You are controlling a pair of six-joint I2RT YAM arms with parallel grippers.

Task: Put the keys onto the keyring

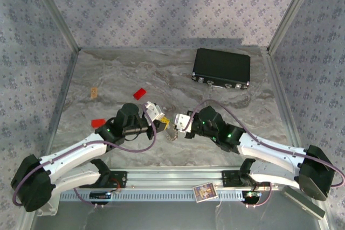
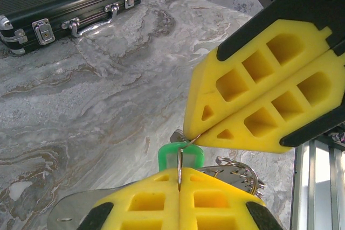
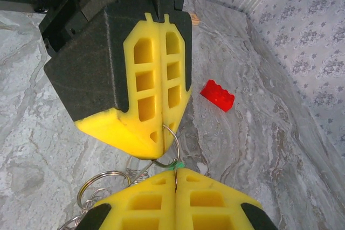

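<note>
A: Top view tally?
B: Left gripper [image 1: 163,124], right gripper [image 1: 179,122]: two, mid-frame.
A: Loose items?
B: Black case [image 1: 221,68], one, upper right. Red blocks [image 1: 139,92], two; second block [image 1: 98,123] further left. Tan chip [image 1: 94,92], one.
A: Keys?
B: Green key [image 2: 180,155], one seen. Small ring [image 3: 173,143], one. Larger rings [image 3: 102,187], lower left, bunched, count unclear.

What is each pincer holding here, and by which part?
Each is shut on its own thin wire loop beside the green key: the left pincer pinches the edge of a ring, the right pincer a separate loop.
</note>
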